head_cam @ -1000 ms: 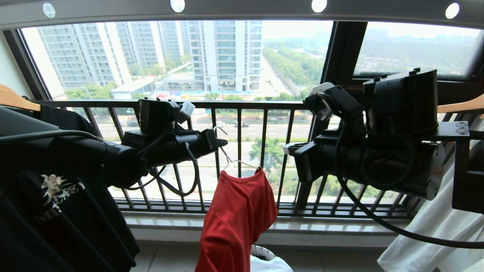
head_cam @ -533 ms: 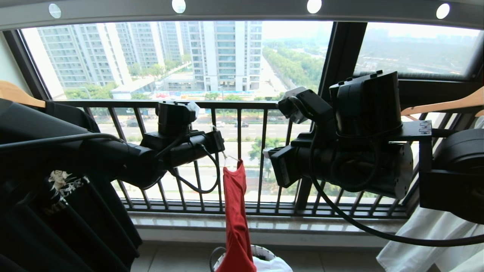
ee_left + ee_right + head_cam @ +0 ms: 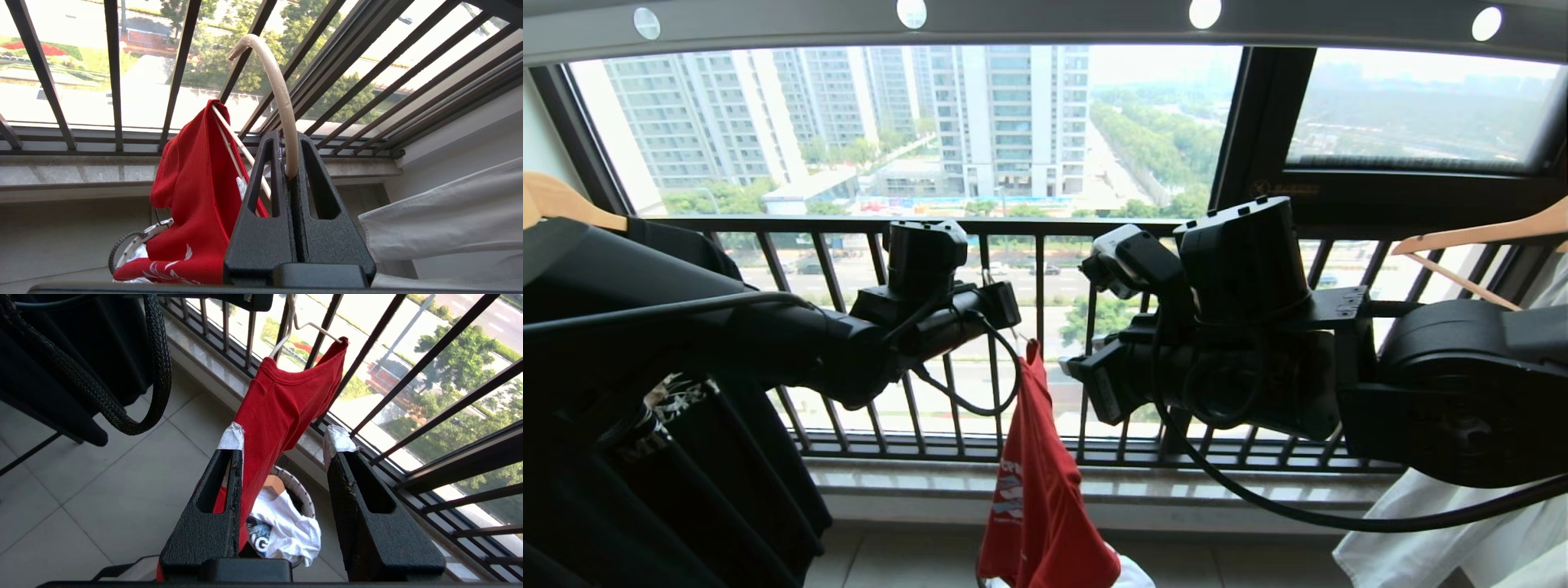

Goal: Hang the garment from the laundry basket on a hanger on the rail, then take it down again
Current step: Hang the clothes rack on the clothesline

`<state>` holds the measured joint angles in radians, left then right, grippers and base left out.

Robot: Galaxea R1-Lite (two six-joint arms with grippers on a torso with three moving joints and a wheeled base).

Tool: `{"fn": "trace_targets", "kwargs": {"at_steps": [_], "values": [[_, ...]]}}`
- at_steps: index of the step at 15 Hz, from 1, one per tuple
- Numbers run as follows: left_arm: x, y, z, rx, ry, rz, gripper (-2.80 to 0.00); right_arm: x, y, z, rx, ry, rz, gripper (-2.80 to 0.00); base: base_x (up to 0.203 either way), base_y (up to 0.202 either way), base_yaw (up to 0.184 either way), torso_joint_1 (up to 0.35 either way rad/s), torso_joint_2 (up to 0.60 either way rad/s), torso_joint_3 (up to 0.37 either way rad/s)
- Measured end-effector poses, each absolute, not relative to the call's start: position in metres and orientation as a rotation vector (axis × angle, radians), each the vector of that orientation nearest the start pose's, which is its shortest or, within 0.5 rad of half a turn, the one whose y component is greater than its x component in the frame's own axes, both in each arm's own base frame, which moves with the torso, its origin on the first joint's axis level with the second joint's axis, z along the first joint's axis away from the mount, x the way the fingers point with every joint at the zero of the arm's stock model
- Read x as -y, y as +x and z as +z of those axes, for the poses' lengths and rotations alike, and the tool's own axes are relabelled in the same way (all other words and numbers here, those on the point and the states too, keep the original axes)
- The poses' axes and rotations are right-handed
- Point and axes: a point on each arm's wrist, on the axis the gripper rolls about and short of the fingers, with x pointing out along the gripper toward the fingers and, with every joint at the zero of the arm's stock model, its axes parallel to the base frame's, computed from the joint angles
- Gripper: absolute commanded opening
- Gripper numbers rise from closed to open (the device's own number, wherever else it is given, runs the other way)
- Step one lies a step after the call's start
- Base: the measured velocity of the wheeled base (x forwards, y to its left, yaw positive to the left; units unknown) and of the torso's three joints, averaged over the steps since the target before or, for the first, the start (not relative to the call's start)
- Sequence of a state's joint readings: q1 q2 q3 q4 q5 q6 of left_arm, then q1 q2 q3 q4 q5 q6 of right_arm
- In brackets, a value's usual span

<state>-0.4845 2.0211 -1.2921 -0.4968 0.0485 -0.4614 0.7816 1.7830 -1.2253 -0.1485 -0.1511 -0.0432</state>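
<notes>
My left gripper (image 3: 291, 171) is pinched tight on the white hanger's (image 3: 278, 87) hook, red T-shirt (image 3: 1037, 482) dangling off it above the laundry basket (image 3: 300, 494) by the window railing (image 3: 1045, 224). My right gripper (image 3: 286, 445) has its fingers apart, holding nothing.

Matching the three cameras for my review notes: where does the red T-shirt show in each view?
Head view: the red T-shirt hangs low at centre, below the left claw.
Left wrist view: it hangs left of the claw fingers, on the wire hanger they pinch.
Right wrist view: centre, reaching down between the open claw fingers.
Shared landmark: the dark window railing.
</notes>
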Motion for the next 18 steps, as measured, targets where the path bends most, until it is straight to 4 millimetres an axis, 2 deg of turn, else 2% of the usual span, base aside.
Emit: {"fn": "trace_targets", "kwargs": {"at_steps": [5, 9, 18], "values": [[0.192, 0.365, 0.184, -0.325, -0.391, -0.374, -2.8, -0.261, 0.245, 0.202, -0.405, -0.287, 0.67, 0.0, 0.0, 0.0, 0.0, 0.0, 0.0, 0.0], [0.191, 0.365, 0.184, -0.323, -0.395, -0.377, -2.8, -0.271, 0.244, 0.194, -0.412, -0.325, 0.696, 0.0, 0.0, 0.0, 0.0, 0.0, 0.0, 0.0], [0.179, 0.359, 0.196, -0.333, -0.448, -0.446, -2.8, -0.272, 0.249, 0.181, -0.449, -0.33, 0.698, 0.0, 0.0, 0.0, 0.0, 0.0, 0.0, 0.0]]}}
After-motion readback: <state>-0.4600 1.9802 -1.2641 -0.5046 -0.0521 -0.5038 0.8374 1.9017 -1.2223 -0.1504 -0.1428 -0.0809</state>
